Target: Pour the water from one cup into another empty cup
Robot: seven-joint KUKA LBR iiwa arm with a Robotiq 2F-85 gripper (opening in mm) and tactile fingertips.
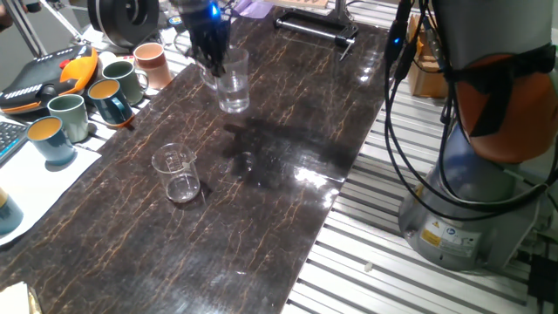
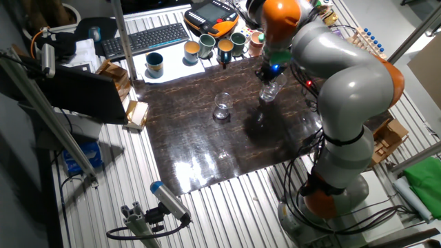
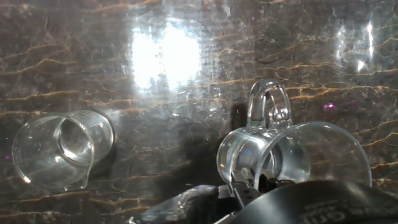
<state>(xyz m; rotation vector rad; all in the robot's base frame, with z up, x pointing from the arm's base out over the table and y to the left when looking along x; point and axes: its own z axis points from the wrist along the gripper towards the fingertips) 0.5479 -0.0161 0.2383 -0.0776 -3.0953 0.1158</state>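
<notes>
the end effector [image 1: 212, 54] grips the tall clear mug with a handle [image 1: 233, 85], lifted above the desk [image 1: 288, 174]; the short clear straight-sided glass [image 1: 177, 174] stands well apart, toward the mugs' side.

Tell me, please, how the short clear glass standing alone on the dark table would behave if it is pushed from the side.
The short glass looks thin and empty, so probably light and fragile. On the glossy table it would likely slide; a push near its rim might tip it.

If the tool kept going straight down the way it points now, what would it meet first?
Probably the dark tabletop: the tool, shut on the clear cup, hangs above bare surface. The empty glass stands off to one side, though depth is uncertain.
</notes>
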